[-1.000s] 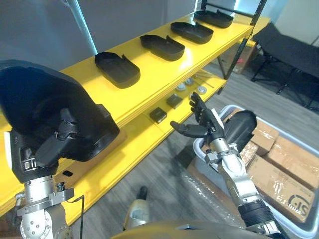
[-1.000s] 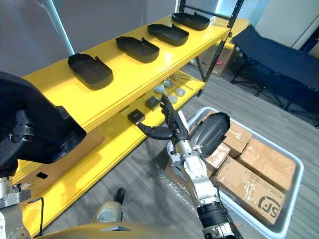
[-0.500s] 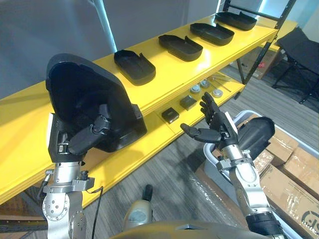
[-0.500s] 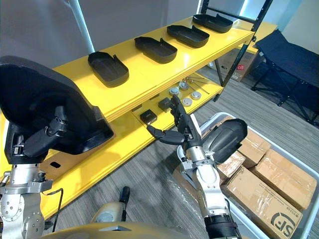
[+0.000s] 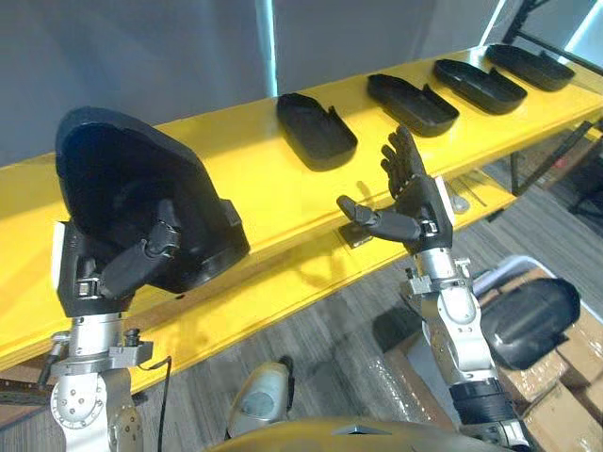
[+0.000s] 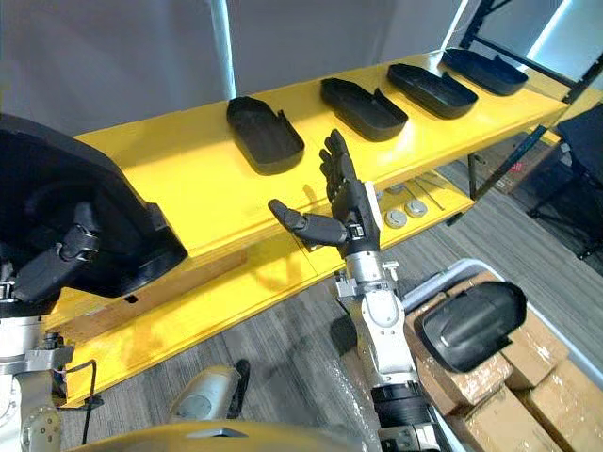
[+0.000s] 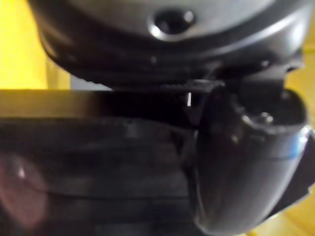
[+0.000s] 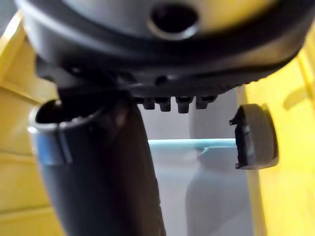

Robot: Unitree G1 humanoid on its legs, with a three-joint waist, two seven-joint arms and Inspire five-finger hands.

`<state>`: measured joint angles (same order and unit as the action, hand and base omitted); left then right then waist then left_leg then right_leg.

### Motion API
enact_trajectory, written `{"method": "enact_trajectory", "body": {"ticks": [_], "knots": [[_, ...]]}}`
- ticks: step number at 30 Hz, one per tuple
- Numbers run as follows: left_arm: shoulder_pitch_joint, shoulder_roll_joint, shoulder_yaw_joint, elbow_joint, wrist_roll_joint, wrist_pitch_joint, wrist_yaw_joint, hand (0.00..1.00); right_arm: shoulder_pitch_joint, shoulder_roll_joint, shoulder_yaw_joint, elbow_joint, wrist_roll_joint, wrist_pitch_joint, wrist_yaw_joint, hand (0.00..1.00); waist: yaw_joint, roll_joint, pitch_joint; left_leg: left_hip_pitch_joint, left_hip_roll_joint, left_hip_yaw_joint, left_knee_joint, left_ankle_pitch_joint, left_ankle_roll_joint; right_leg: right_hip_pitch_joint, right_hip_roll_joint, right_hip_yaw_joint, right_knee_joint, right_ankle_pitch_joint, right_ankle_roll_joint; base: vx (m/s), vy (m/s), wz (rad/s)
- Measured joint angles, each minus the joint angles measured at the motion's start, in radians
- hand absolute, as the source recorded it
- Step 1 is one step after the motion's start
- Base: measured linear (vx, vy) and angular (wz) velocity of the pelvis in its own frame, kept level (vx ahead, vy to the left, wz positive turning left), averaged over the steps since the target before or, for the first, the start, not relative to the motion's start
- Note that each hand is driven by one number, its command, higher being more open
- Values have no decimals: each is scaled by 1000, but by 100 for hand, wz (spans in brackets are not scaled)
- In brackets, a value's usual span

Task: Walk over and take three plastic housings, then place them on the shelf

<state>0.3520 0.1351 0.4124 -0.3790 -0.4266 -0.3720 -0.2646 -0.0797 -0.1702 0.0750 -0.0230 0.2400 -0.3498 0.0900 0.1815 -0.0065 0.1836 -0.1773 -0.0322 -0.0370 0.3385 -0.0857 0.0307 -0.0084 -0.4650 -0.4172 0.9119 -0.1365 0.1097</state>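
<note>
**Left eye view:** The robot's left hand (image 5: 127,271) is closed around a large black bowl-shaped plastic housing (image 5: 132,188). Its thumb lies across the hollow inside, which faces the camera. The housing is held upright in front of the top board of a long yellow metal shelf (image 5: 236,165), at the board's left end. Whether it touches the board cannot be told. Further right, four shallow black plastic housings lie in a row on the same board, open side up and apart from one another: the nearest (image 5: 316,130), the second (image 5: 412,98), the third (image 5: 480,85) and the farthest (image 5: 532,66).

**Right eye view:** The right hand (image 6: 344,202) is raised before the shelf's front edge. Its fingers are straight and fanned, its thumb is stretched out sideways, and it holds nothing. At lower right, another rounded black plastic housing (image 6: 471,325) rests in a pale grey plastic bin (image 6: 450,268), on top of brown cardboard boxes (image 6: 556,395). Small round silver parts (image 6: 396,218) sit on the shelf's lower board.

**Left wrist view:** The left hand's thumb (image 7: 246,157) is curled tight against the dark wall of the housing it holds, with yellow shelf showing at the corners.

**Right wrist view:** The right hand's thumb (image 8: 98,172) stands well apart from the fingertips (image 8: 170,103), with nothing between them and yellow boards on either side.
</note>
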Motion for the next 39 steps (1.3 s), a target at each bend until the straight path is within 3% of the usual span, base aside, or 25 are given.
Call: {"method": "enact_trajectory", "body": {"ticks": [2, 3, 4, 6, 8, 10, 11, 12, 14, 16, 19, 23, 25, 28, 31, 33, 35, 39], "knots": [[-21, 0, 2, 0, -1, 0, 43, 0, -26, -2, -1, 13, 0, -10, 2, 100, -7, 14, 4, 54, 8, -23, -21, -7, 7, -29, 28, -11, -23, -73, -43, 251, 46, 39], [-53, 6, 8, 2, -2, 0, 66, 0, -42, -7, -1, 12, 10, -32, 2, 100, -24, 33, 5, 82, 9, -64, -28, -20, 5, -68, 76, 16, -124, -98, -73, 259, 46, 63], [-71, 11, 7, 6, -3, 0, 74, 0, -48, -14, -3, 11, 20, -44, 1, 100, -31, 37, 3, 84, 9, -83, -26, -27, 2, -93, 103, 53, -171, -100, -76, 212, -1, 84], [-122, 22, -3, 28, -7, -1, 93, 0, -62, -32, -12, -1, 21, -62, -11, 100, -54, 42, 1, 83, 7, -153, -21, -39, -6, -152, 182, 198, -299, -91, -63, 195, -114, 103], [-140, 21, -27, 59, -8, -1, 110, 0, -61, -33, -25, -19, 22, -65, -13, 100, -75, 37, -2, 100, 1, -234, -26, -54, -30, -159, 233, 296, -436, -63, -18, 289, -316, 134], [-115, 23, -36, 63, -8, 1, 112, 0, -61, -31, -23, -38, 23, -65, -7, 100, -64, 0, -25, 117, -21, -267, -44, -71, -57, -128, 224, 261, -532, -51, -22, 275, -403, 110], [-102, 9, -46, 70, -8, 4, 98, 0, -62, -46, -31, -50, 24, -65, -4, 100, -54, -20, -49, 114, -6, -239, -41, -88, -83, -89, 218, 225, -575, 31, 1, 223, -359, 99], [-92, -5, -54, 73, -8, 7, 85, 0, -63, -59, -36, -50, 24, -64, -6, 100, -54, 4, -57, 113, 39, -197, -36, -89, -86, -65, 233, 184, -591, 26, -10, 250, -399, 114], [-68, -14, -81, 73, -7, 7, 30, 0, -63, -108, -66, -48, 33, -53, -18, 100, -65, 65, -86, 88, 151, -14, -41, -62, -110, 2, 277, 76, -662, 37, -28, 229, -291, 107], [-78, -13, -101, 67, -8, 6, -23, 0, -62, -111, -115, -30, 43, -47, -30, 100, -72, 79, -95, 119, 173, 87, -128, 9, -135, 47, 280, 9, -696, 37, -29, 222, -183, 103], [-79, -9, -141, 48, -8, 4, -45, 0, -56, -96, -166, -27, 43, -46, -28, 100, -72, 78, -95, 197, 173, 112, -270, 71, -147, 82, 284, -16, -713, 37, -30, 176, -95, 36], [-79, -7, -169, 46, -2, 9, -13, 0, -35, -62, -176, -37, 93, -46, 14, 100, -91, 52, -89, 196, 156, 120, -274, 69, -145, 105, 285, -17, -770, 44, -21, 80, -5, 1], [-80, -6, -175, 46, 6, 15, -12, 0, -8, -48, -184, -41, 102, -46, 14, 100, -104, 39, -85, 150, 150, 111, -199, 53, -131, 122, 277, -29, -796, 49, -14, 19, 29, 31], [-92, 5, -198, 46, 9, 27, -7, 0, 19, -48, -186, -41, 101, -44, 18, 100, -114, 43, -81, 118, 148, 161, -136, 49, -120, 141, 260, -53, -796, 50, -12, -20, 68, 32], [-147, 25, -226, 48, 59, 34, 0, 0, 25, -47, -191, -64, 79, -45, 10, 100, -131, 57, -80, 167, 136, 222, -266, 89, -99, 145, 243, -79, -789, 46, -11, -89, 31, 28], [-163, 52, -251, 48, 83, 61, -18, 0, 36, -50, -204, -98, 79, -46, 4, 100, -168, 67, -85, 194, 150, 347, -307, 113, -97, 151, 217, -101, -777, 50, -1, -66, 50, 31], [-167, 84, -263, 47, 83, 104, -44, 0, 46, -48, -221, -124, 81, -48, -16, 100, -182, 78, -86, 212, 127, 376, -321, 131, -89, 148, 187, -90, -760, 56, 12, -44, 133, -1], [-169, 171, -211, 50, 81, 204, -76, 0, 78, -46, -219, -156, 83, -51, -19, 100, -187, 64, -78, 256, 81, 443, -403, 149, -68, 114, 160, -30, -764, 76, 39, -59, 160, -36]]}}
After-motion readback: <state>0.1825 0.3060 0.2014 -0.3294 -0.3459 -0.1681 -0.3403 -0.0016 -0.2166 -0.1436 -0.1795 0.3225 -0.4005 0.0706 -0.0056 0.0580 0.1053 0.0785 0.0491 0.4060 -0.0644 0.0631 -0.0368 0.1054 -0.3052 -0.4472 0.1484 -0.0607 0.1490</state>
